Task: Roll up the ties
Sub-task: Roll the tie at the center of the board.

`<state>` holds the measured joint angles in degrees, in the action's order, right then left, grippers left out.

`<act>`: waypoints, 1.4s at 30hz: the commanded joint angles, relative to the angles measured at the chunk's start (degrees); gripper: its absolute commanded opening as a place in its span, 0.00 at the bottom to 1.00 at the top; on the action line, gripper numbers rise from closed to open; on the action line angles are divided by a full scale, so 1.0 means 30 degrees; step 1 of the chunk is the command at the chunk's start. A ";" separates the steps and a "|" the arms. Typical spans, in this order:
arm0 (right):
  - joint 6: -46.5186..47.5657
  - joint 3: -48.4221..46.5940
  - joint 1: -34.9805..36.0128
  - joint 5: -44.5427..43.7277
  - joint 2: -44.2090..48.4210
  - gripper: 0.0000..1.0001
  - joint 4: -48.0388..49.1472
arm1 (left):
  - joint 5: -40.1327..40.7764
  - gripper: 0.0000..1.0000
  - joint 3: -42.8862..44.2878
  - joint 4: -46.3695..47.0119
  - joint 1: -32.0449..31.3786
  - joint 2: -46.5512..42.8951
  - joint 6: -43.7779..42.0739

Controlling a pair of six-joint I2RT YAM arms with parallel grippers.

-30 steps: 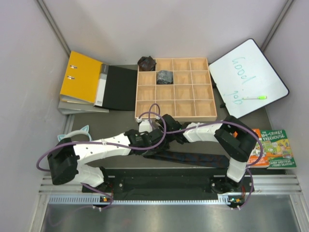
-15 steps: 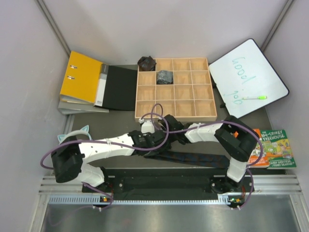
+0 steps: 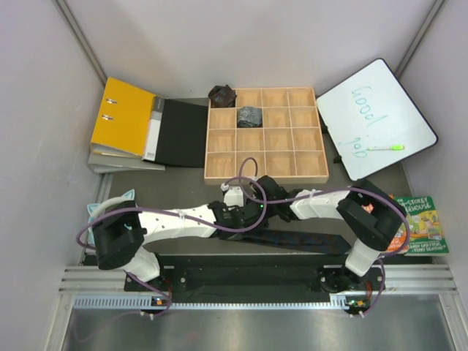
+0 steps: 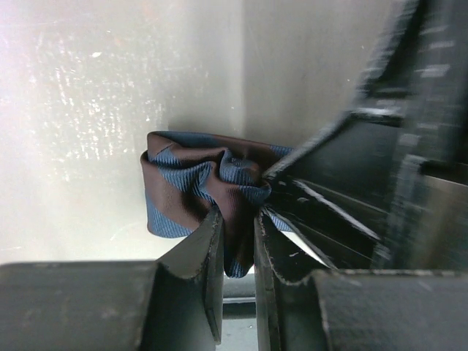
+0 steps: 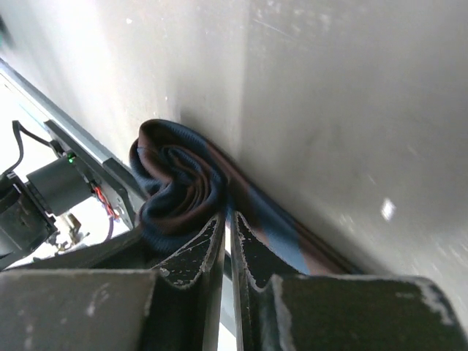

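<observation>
Looking past the left gripper (image 4: 238, 219), I find it clenched on the half-coiled navy-and-brown striped fabric tie (image 4: 191, 191). The right gripper (image 5: 228, 219) has its jaws nearly together at the coil's rim, and I cannot tell if they pinch cloth. From that coil the unrolled tail (image 3: 311, 240) runs rightward along the front edge under the right arm, so I judge that arm nearer. Farther back, a brownish rolled tie (image 3: 222, 94) and a greyish rolled tie (image 3: 249, 115) sit in the pale wooden compartment tray (image 3: 265, 179).

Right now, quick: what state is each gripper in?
Left gripper: closed, pinching the tie.
Right gripper: closed against the coiled tie; whether it pinches fabric cannot be told.
</observation>
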<state>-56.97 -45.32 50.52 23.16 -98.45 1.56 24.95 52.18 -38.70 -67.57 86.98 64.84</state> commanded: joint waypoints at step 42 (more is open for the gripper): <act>0.0681 0.1631 -0.1461 -0.0659 0.8209 0.13 -0.2485 | -0.0054 0.78 0.1271 -0.1311 0.0313 -0.5137 -0.1749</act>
<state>-52.73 -40.47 45.30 19.55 -75.72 -10.63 23.57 57.78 -41.60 -68.71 78.56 60.88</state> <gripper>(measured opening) 0.129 0.776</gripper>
